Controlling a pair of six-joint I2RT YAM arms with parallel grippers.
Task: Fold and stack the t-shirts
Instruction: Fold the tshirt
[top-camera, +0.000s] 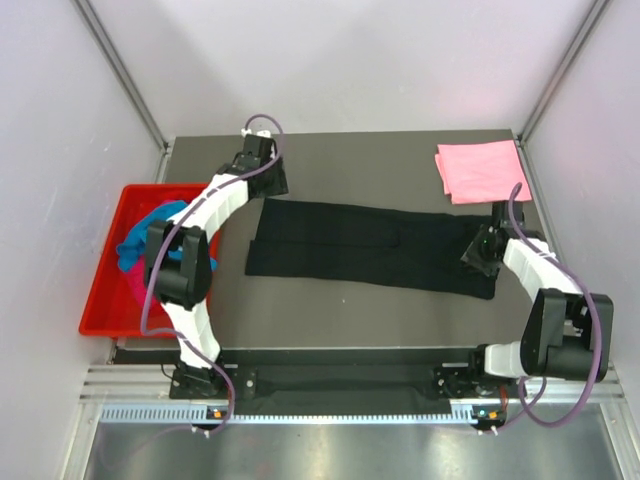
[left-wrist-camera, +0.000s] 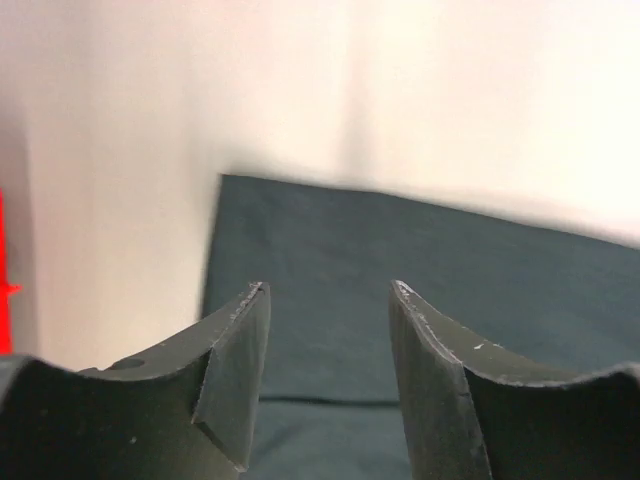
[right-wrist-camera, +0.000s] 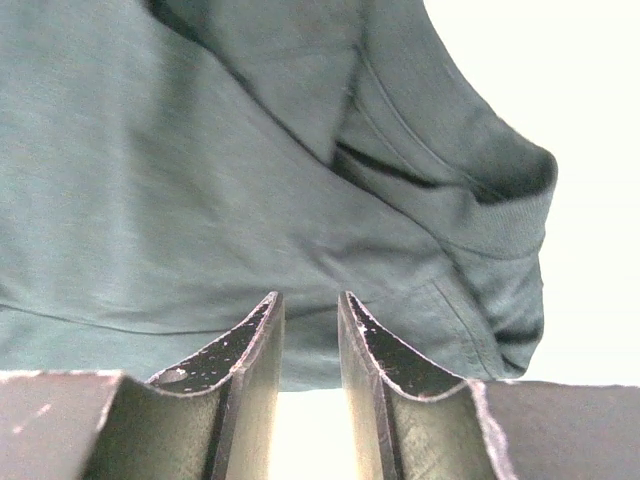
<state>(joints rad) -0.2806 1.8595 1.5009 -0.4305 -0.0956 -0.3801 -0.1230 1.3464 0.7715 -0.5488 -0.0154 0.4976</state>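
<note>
Black shirt: the black cotton t-shirt (top-camera: 370, 248) lies flat on the dark grey table (top-camera: 350, 165). It is folded into a long band running from 9 to 4 o'clock across the middle.
Other shirts: a pale pink folded cloth shirt (top-camera: 480, 170) sits at 2 o'clock. A turquoise cloth shirt (top-camera: 135, 250) and a magenta cloth shirt (top-camera: 135, 290) are bunched in the red plastic tray (top-camera: 100, 305) at 9 o'clock.
Left claw: my left claw (left-wrist-camera: 328, 290) is about half open with nothing between the fingers. It hovers at the band's 10 o'clock corner.
Right claw: my right claw (right-wrist-camera: 310, 297) is parted only narrowly and pinches nothing. Its tips are just short of the cloth edge at the 3 o'clock end.
Handling (judged): light, limp, not fragile. The layers will slide and sag, so lift low.
Hold (judged): the end corners, through all layers, at the stitched hem where the cloth is thickest.
</note>
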